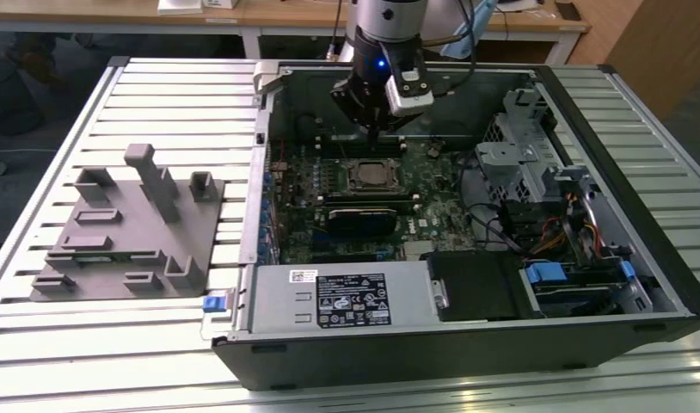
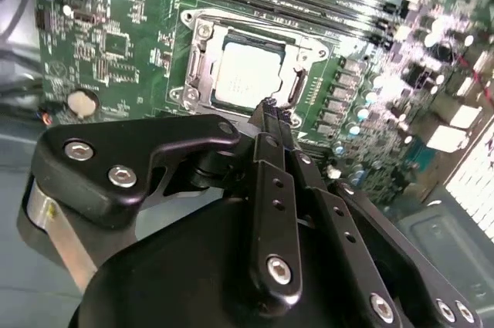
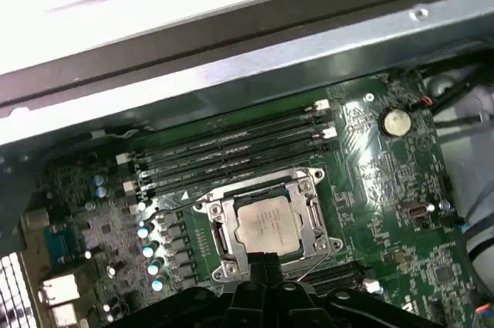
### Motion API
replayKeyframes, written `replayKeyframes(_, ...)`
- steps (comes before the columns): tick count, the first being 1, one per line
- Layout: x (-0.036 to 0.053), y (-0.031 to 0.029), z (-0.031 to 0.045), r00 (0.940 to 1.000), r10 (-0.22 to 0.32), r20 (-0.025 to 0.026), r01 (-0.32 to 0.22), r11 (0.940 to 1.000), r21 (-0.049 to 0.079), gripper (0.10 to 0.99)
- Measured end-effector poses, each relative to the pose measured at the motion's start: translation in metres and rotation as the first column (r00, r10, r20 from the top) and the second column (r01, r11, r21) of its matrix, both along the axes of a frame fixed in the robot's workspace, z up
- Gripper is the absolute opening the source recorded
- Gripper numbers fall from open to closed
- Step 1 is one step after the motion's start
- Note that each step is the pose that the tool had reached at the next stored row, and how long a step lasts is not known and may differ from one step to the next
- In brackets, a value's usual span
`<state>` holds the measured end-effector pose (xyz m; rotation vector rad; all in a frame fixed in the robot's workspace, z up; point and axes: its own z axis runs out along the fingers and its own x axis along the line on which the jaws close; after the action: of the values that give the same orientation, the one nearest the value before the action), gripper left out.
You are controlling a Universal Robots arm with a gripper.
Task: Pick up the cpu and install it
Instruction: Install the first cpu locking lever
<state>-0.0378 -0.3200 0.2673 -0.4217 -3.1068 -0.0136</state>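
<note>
The gripper [image 1: 377, 138] hangs with open air above the cpu [image 1: 373, 175] — memory slots [image 1: 362, 144] crowd at 12 o'clock, drive cage [image 1: 522, 159] at 3.

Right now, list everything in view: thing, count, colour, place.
cpu: one, silver-white, seated in its socket on the motherboard, in both wrist views.
socket frame: one, metal, around the cpu.
motherboard: one, green, inside the case.
memory slots: several, black, beside the socket.
coin cell: one, silver, on the motherboard.
computer case: one, black, open, on the table.
fixture: one, grey, on the table at the exterior view's left of the case.
table: one, pale slatted metal.
gripper: one, black, fingers together, empty, just above the cpu.
</note>
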Motion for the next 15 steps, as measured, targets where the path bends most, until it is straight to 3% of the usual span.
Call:
replayKeyframes(8,-0.0001,0.0000,-0.0003,0.9919,0.127,0.0000,-0.127,0.9919,0.000,0.106)
replayKeyframes(15,-0.0068,0.0000,-0.0005,0.9893,0.146,0.0000,-0.146,0.9893,0.000,0.106)
